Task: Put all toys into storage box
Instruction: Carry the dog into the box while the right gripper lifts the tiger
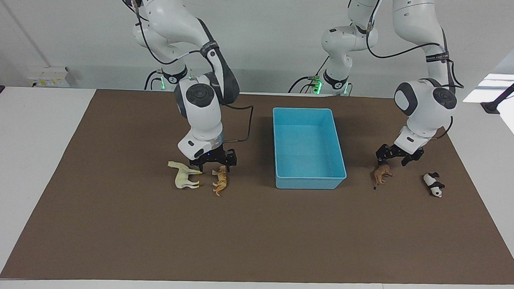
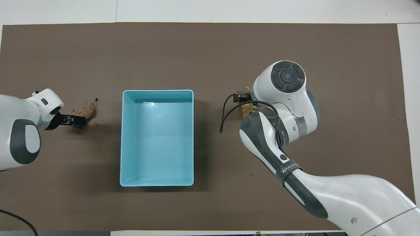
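Note:
The light blue storage box stands in the middle of the mat with nothing in it; it also shows in the overhead view. The cream-white horse and the orange tiger lie toward the right arm's end. My right gripper is open, low over the tiger's upper end. In the overhead view the right arm hides the horse and most of the tiger. The brown lion and the panda lie toward the left arm's end. My left gripper is open just above the lion.
A brown mat covers most of the white table. A black cable loops from the right arm's wrist beside the box. A black stand rises off the table at the left arm's end.

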Controlling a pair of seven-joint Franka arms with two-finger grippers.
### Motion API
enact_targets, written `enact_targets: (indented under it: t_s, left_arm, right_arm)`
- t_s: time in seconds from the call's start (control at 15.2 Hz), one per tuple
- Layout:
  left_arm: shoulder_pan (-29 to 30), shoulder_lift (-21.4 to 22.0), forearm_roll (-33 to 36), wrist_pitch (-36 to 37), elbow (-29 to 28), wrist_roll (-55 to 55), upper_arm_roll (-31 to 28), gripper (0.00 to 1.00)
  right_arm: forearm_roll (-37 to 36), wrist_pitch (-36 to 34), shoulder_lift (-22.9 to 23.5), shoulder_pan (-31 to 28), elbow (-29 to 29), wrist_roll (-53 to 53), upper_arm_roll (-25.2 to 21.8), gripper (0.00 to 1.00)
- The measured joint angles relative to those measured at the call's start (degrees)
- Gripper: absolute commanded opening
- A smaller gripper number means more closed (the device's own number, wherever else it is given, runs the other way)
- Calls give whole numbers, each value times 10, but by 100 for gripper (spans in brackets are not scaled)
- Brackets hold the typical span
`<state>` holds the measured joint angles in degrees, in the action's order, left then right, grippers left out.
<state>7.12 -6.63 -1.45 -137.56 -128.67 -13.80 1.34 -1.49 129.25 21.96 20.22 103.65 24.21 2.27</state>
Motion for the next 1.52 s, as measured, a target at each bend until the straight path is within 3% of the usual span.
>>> enact_targets:
  t_s: [0.2,0.4,0.46,0.53,0.59,0.79,0.86,0.99,1.25,1.39,1.52]
  left_arm:
    - [0,-1,0,-14,-17,-6,0,98]
    - [-1,-6,0,-27,-21,-6,1,84]
    - [-1,-10,0,-32,-21,-6,2,77]
    - [-2,-15,0,-36,-21,-6,2,72]
    - [-2,-19,0,-40,-21,-6,3,66]
    - [-4,-20,0,-44,-18,-6,4,43]
    - [-5,-20,0,-44,-17,-6,4,26]
    - [-5,-20,0,-44,-14,-6,4,12]
    - [-5,-20,0,-37,-9,-6,4,12]
    - [-6,-19,0,27,27,6,4,12]
    - [-17,-9,0,137,96,50,6,12]
  right_arm:
    - [-3,12,22,8,0,1,-1,100]
    - [-12,26,39,17,0,10,-1,100]
    - [-20,26,42,18,0,11,-1,95]
    - [-23,27,42,18,0,11,-2,75]
    - [-23,27,42,18,0,11,-3,49]
    - [-23,27,42,18,-1,24,-4,2]
    - [-23,32,43,18,0,38,-4,0]
    - [-23,49,45,19,0,58,-4,0]
    - [-23,52,45,19,0,66,-4,0]
    - [-23,52,45,19,0,66,-4,0]
    - [-23,43,45,19,-5,66,-4,0]
